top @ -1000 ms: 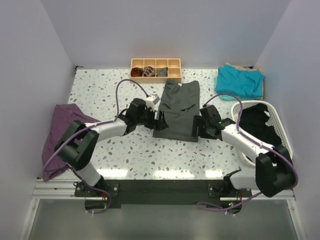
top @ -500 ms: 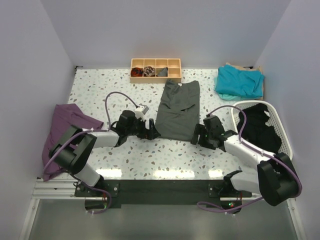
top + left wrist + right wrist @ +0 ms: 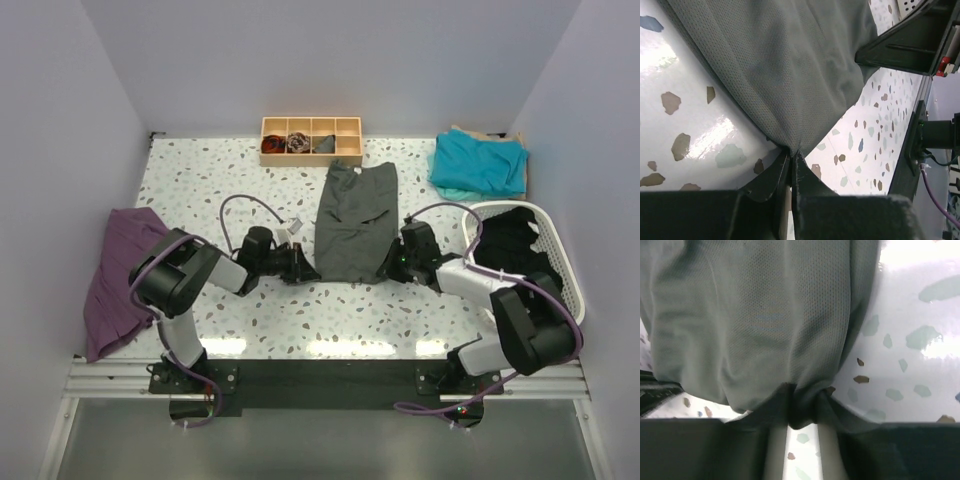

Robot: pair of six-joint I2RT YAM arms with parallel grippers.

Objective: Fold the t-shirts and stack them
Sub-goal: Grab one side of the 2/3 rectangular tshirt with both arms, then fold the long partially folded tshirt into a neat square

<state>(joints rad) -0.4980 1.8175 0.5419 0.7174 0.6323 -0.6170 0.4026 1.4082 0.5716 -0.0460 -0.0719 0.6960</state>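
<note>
The dark charcoal grey t-shirt lies folded into a long strip at the table's middle, its hem toward me. My left gripper sits low at the hem's near left corner. In the left wrist view its jaws are shut on a pinch of the grey t-shirt. My right gripper is at the near right corner, shut on a bunched fold of the same grey cloth. The teal t-shirt rests folded at the back right.
A small wooden compartment tray stands at the back centre. A white mesh basket holding dark clothes sits on the right. A purple garment hangs over the table's left edge. The terrazzo tabletop shows around the shirt.
Both grippers came down from the shirt's sides to the near hem corners and went from open to shut on the grey cloth. The hem has drawn in slightly.
</note>
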